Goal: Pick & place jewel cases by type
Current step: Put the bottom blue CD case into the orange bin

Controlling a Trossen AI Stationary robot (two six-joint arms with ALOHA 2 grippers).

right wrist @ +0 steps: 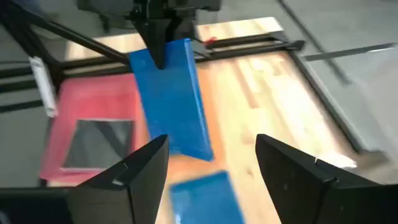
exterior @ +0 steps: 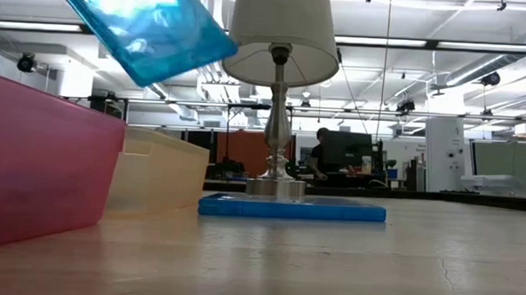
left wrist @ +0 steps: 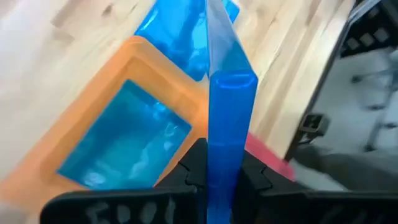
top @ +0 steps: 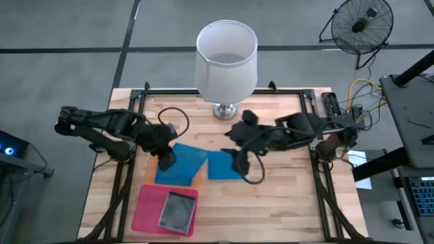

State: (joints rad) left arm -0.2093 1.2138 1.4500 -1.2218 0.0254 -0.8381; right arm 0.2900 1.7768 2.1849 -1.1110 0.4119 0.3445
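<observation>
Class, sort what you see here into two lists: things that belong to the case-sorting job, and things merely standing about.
Part of the job:
held blue case in the left gripper
blue case on the table
blue case in the orange tray
grey case
pink tray
orange tray

Just standing about:
lamp
fan

White-shaded lamp [top: 226, 61] at the table's far edge, pink tray [top: 148, 207], orange tray [left wrist: 124, 68], floor fan [top: 364, 24]

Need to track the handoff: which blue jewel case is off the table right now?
The tilted blue case clamped in the left pincer; the other two blue cases lie flat.
</observation>
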